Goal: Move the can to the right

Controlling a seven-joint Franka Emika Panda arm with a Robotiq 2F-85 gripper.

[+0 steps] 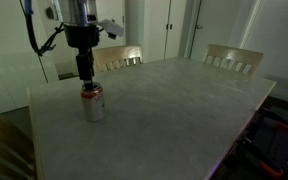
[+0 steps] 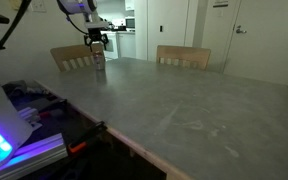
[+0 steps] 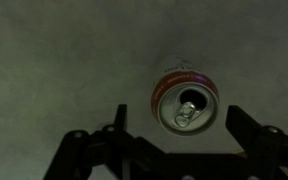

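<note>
The small silver-grey metal drink can with a red band point(image 1: 92, 103) stood upright near a corner of the grey bench point(image 1: 184, 110), only a little in from its long far edge. The gripper point(image 1: 84, 76) hung just above it, jaws spread wide and empty. In the wrist view the lid sat roughly centred between the fingers point(image 3: 117, 140), so a clean grasp likely needed only a straight descent to avoid clipping the rim.

I see the can point(image 1: 92, 103) standing upright on the tabletop point(image 1: 184, 110), close to one corner and only a little in from the edge there. Its body is silver-grey, with a red band just under the silver lid. In the wrist view its mouth looks open, though the dim picture leaves me unsure.
</note>
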